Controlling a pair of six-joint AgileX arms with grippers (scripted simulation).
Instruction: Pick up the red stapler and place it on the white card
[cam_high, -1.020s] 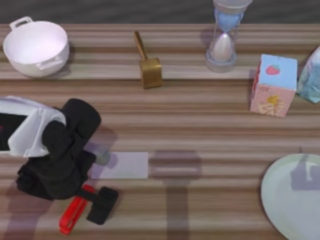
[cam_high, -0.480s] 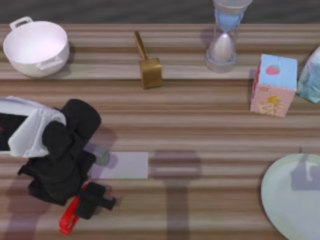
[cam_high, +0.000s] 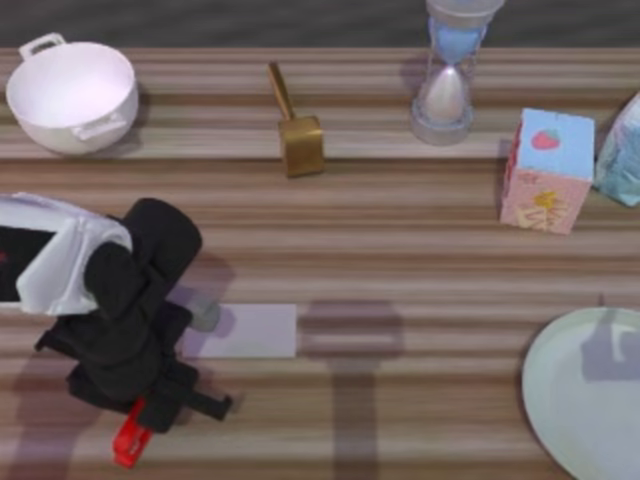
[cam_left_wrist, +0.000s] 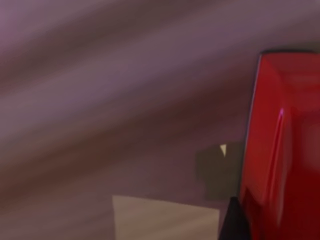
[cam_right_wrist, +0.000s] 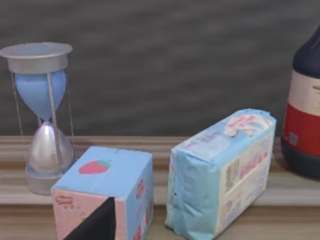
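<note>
Red slim stapler (cam_high: 127, 443) lies at the table's front-left edge, now mostly covered: since a second ago the black left gripper (cam_high: 160, 410) has come down over its upper end, leaving only the lower tip visible. Whether its fingers pinch it, I cannot tell. Just beyond lies the flat pale rectangular card (cam_high: 245, 331), unmoved. The right arm is out of the top view.

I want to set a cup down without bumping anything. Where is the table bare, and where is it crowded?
Bare wood runs through the middle, between the brass hammer and the plate, right of the white card. Crowded: the front left, where the left pincer sits over the red stapler, and the back right around the hourglass and carton.
</note>
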